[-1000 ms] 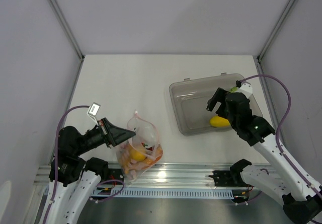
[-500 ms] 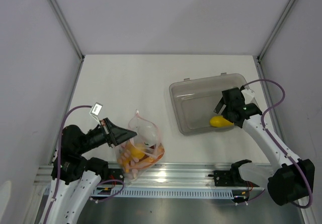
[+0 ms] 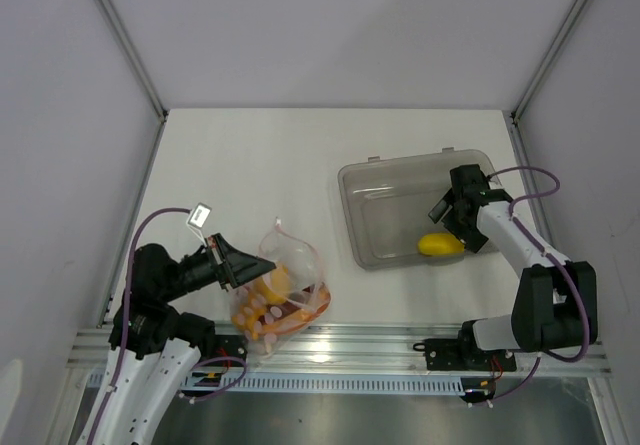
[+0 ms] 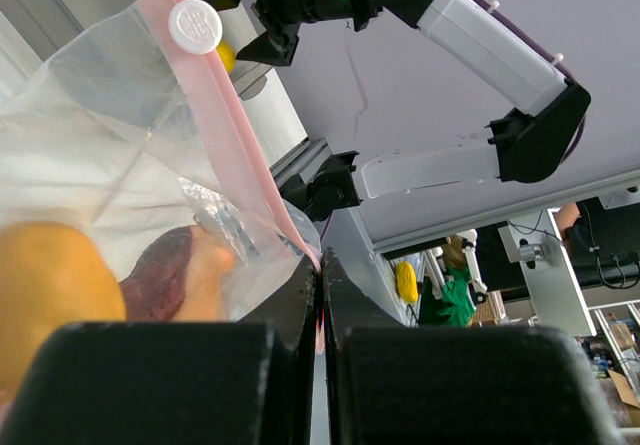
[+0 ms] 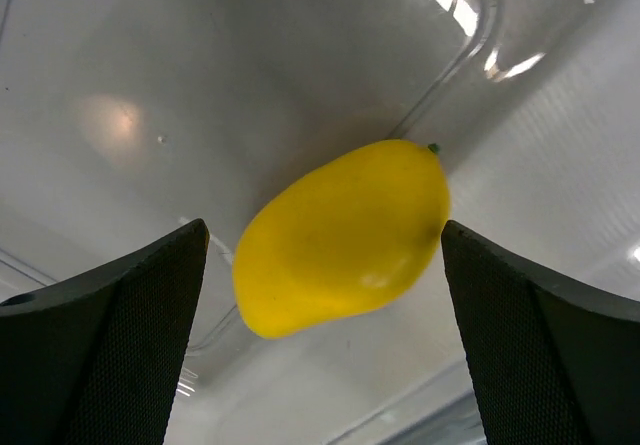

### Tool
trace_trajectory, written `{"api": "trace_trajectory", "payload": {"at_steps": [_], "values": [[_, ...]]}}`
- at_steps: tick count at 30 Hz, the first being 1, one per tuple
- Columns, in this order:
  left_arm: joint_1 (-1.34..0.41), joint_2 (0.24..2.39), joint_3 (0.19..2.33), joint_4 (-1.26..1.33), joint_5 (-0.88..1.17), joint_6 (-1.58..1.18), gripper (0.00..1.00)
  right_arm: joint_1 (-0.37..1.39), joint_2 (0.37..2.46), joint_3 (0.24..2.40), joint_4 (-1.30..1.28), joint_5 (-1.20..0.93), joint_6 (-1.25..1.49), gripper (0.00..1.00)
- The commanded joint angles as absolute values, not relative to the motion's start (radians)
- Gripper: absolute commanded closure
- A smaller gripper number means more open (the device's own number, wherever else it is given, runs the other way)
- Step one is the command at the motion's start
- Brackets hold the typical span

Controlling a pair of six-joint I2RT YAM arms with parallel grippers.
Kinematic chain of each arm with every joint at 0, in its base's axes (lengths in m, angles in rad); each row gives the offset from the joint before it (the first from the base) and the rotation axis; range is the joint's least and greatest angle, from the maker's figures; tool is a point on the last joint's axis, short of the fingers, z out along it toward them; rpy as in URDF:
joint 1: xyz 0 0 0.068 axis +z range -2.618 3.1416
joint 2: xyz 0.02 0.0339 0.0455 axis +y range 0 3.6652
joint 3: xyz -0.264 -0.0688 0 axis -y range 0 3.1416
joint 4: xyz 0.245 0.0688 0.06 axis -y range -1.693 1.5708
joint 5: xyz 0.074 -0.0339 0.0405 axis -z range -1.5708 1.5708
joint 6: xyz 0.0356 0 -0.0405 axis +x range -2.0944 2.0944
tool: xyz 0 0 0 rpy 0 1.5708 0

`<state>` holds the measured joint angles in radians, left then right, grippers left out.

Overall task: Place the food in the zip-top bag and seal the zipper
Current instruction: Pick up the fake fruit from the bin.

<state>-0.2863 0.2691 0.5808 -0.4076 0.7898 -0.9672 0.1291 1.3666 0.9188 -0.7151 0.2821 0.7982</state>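
**Left pincer** (image 3: 262,266) (image 4: 320,277), lower left of the top view: jaws pressed together, clamped on the pink zipper (image 4: 236,137) at the mouth of the bag (image 3: 290,263) (image 4: 110,155). In the left wrist view the strip runs from the upper left down into the seam between the two dark fingers (image 4: 150,380). A white round button (image 4: 195,26) sits at the strip's upper end. The bag hangs crumpled from the grip, its lower part near the bottom edge of the worktop (image 3: 260,165). The food (image 3: 268,310) inside is orange, yellow and reddish pieces; an orange piece (image 4: 45,285) and a dark purple one (image 4: 160,277) press against the film.

**Right pincer** (image 3: 446,223) (image 5: 322,227), right of centre in the top view: jaws spread wide, holding nothing, poised over the grey bin (image 3: 400,162). The yellow fruit (image 3: 440,244) (image 5: 345,235) lies on the bin floor, framed between the two fingers without touching either. Bin and bag stand well apart.
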Motion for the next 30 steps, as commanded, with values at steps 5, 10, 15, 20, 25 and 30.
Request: {"api": "trace_trajectory", "payload": {"at_steps": [5, 10, 15, 20, 25, 30], "values": [[-0.291, 0.278, 0.566, -0.354, 0.805, -0.948, 0.99, 0.14, 1.422, 0.939, -0.719, 0.189, 0.87, 0.02], [-0.291, 0.279, 0.558, -0.342, 0.804, -0.954, 1.0, 0.149, 1.434, 0.911, -0.69, 0.184, 0.888, 0.03], [-0.291, 0.275, 0.555, -0.342, 0.807, -0.957, 0.99, 0.167, 1.476, 0.914, -0.66, 0.169, 0.881, 0.05], [-0.291, 0.276, 0.555, -0.348, 0.805, -0.954, 0.99, 0.187, 1.534, 0.919, -0.638, 0.183, 0.868, 0.1], [-0.291, 0.275, 0.555, -0.35, 0.802, -0.956, 0.99, 0.198, 1.569, 0.919, -0.62, 0.181, 0.838, 0.24], [-0.291, 0.273, 0.56, -0.356, 0.798, -0.959, 0.99, 0.204, 1.536, 0.905, -0.588, 0.16, 0.805, 0.65]]}}
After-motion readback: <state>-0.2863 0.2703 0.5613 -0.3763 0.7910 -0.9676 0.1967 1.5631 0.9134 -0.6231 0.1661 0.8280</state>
